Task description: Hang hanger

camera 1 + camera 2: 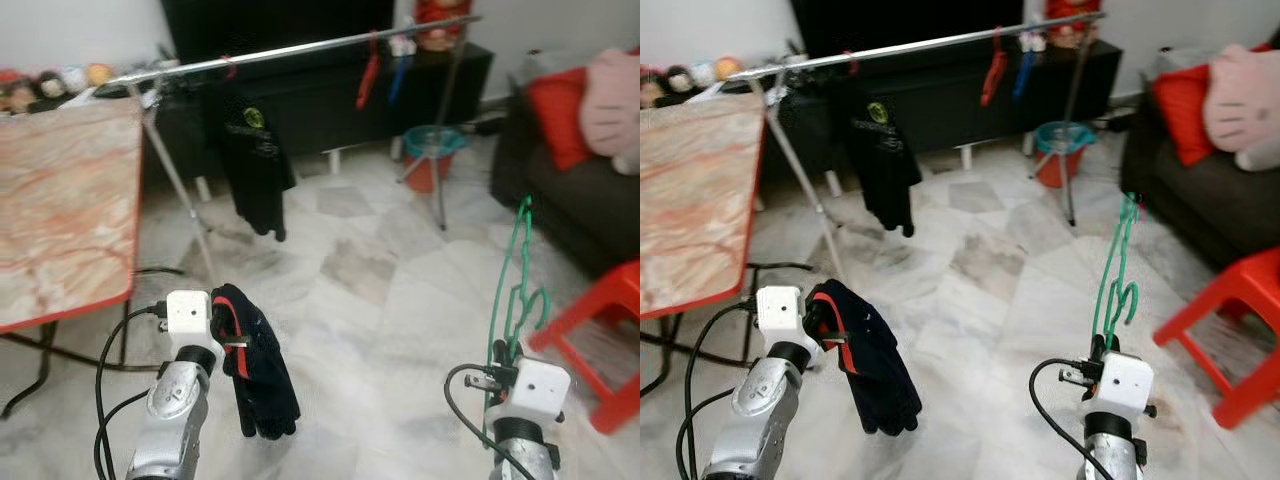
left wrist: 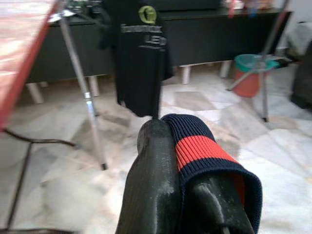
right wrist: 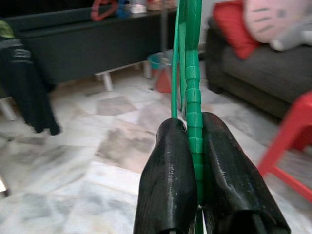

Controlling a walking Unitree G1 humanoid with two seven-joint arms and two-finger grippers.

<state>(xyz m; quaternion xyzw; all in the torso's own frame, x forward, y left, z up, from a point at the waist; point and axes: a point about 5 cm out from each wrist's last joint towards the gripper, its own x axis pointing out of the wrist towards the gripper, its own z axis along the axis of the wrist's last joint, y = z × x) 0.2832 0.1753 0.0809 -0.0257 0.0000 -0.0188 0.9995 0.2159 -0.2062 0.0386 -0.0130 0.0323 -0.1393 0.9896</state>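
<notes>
Head stereo pair: high, facing forward-down over both arms toward clothes rail [image 1: 290, 48]. Wrist cameras: close behind their fingers, facing along them. All views share black garment [image 2: 141, 53] and marble floor [image 1: 370, 270].

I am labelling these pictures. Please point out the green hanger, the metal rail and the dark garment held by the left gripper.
green hanger [image 1: 512, 290], left eye view, on its upright middle.
metal rail [image 1: 300, 48], left eye view, on the bare bar.
dark garment [image 1: 875, 365], right eye view, on the hanging cloth.
</notes>
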